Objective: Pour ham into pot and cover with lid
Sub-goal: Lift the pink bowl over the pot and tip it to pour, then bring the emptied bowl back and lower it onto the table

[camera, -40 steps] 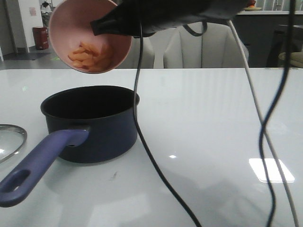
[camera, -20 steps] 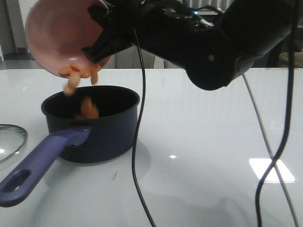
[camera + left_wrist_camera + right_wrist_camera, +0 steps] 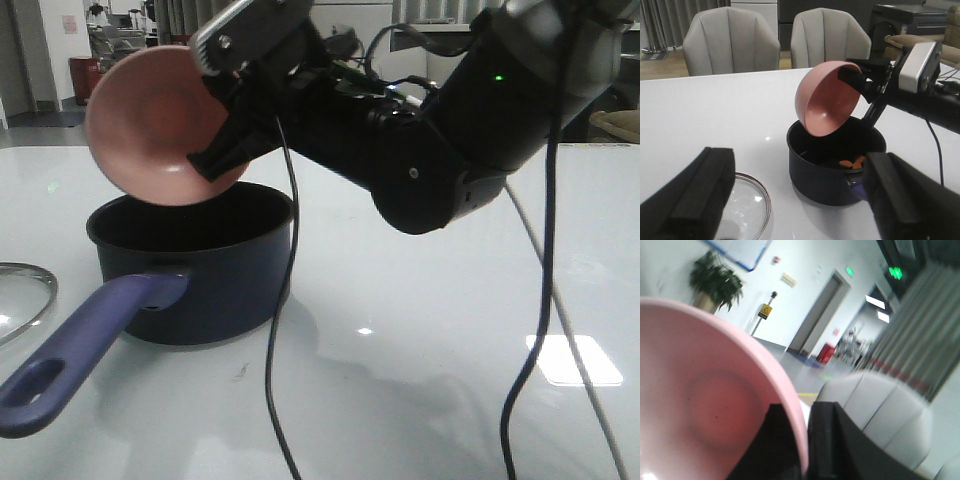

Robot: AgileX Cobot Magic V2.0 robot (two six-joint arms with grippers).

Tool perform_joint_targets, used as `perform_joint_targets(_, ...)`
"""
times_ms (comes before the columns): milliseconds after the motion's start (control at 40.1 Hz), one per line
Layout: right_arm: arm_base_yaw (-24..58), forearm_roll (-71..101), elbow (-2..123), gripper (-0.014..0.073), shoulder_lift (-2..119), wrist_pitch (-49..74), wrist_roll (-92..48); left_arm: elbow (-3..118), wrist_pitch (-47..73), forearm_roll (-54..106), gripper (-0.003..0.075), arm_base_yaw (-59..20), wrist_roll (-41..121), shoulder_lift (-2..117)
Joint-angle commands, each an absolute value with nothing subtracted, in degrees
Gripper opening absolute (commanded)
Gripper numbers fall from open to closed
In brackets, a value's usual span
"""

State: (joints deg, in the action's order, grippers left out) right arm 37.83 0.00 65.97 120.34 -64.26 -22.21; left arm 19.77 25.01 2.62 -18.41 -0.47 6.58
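My right claw (image 3: 222, 150) is clamped on the rim of the pink bowl (image 3: 150, 125), tipped on its side at upper left of the front frame, directly above the pot (image 3: 195, 260); the lid (image 3: 22, 296) lies at the left edge. From my left wrist, my left claw (image 3: 795, 200) hangs spread apart along the bottom, the ham (image 3: 852, 162) lying inside the pot right of centre. My right wrist shows fingers (image 3: 827, 445) pinching the bowl's edge, bottom centre.
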Motion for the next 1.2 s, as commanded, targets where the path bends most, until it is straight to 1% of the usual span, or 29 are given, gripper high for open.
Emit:
perform_joint_targets(0,37.61,4.18,67.83,0.0132,114.11,-65.63,-8.27,21.26,20.13,2.82,0.0565,-18.89,-0.63,7.22)
perform_joint_targets(100,37.61,4.66,67.83,0.0132,110.27,-54.9,-2.6,21.26,20.13,2.82,0.0565,-18.89,-0.63,7.22)
perform_joint_targets(199,37.56,4.86,67.83,0.0132,106.17,-43.44,-2.13,21.26,20.13,2.82,0.0565,-18.89,-0.63,7.22)
perform_joint_targets(249,37.5,5.76,67.83,0.0132,103.78,-35.75,-2.13,21.26,20.13,2.82,0.0565,-18.89,-0.63,7.22)
perform_joint_targets(374,36.21,9.99,67.83,0.0132,97.69,-20.92,-2.13,21.26,20.13,2.82,0.0565,-18.89,-0.63,7.22)
perform_joint_targets(648,27.2,11.38,67.83,0.0132,89.45,8.73,-2.13,21.26,20.13,2.82,0.0565,-18.89,-0.63,7.22)
perform_joint_targets(773,22.39,11.46,67.83,0.0132,88.95,18.28,-2.13,21.26,20.13,2.82,0.0565,-18.89,-0.63,7.22)
perform_joint_targets(897,17.34,11.88,67.83,0.0132,89.13,25.23,-2.08,21.26,20.13,2.82,0.0565,-18.89,-0.63,7.22)
perform_joint_targets(1022,12.34,14.46,67.83,0.0132,90.32,29.86,-2.04,21.26,20.13,2.82,0.0565,-18.89,-0.63,7.22)
perform_joint_targets(1171,8.54,15.01,67.83,0.0132,93.43,31.97,-2.04,21.26,20.13,2.82,0.0565,-18.89,-0.63,7.22)
